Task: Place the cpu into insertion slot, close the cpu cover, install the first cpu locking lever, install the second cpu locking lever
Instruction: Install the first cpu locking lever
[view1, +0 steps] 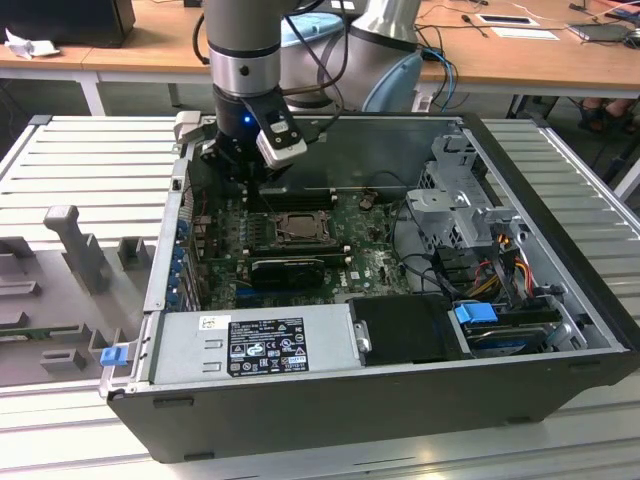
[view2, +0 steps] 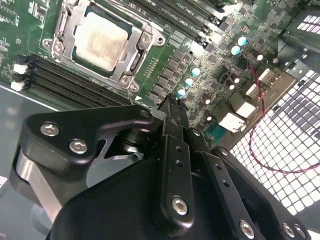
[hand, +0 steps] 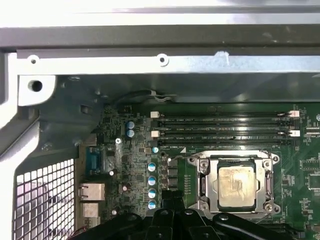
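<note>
The cpu (view1: 297, 228) (view2: 100, 40) (hand: 236, 186), a pale beige-silver square chip, lies flat in the insertion slot (view1: 296, 214) on the green board. The cpu cover (view2: 141, 46) (hand: 205, 184), a metal frame plate, lies down around the chip's edges in both wrist views. My gripper (view1: 250, 180) (view2: 172, 107) (hand: 171, 199) hangs over the board beside the socket, toward the exterior view's left and the case's back wall. It is apart from the chip. Its black fingers are shut together with nothing between them.
Long black memory slots (hand: 225, 127) (view2: 75, 80) run beside the socket. A black card (view1: 288, 268) sits in front of it, then the power supply (view1: 260, 345). A drive cage (view1: 460, 200) and cables (view1: 500, 270) fill the exterior view's right. The perforated rear wall (view2: 285, 150) is close to my fingers.
</note>
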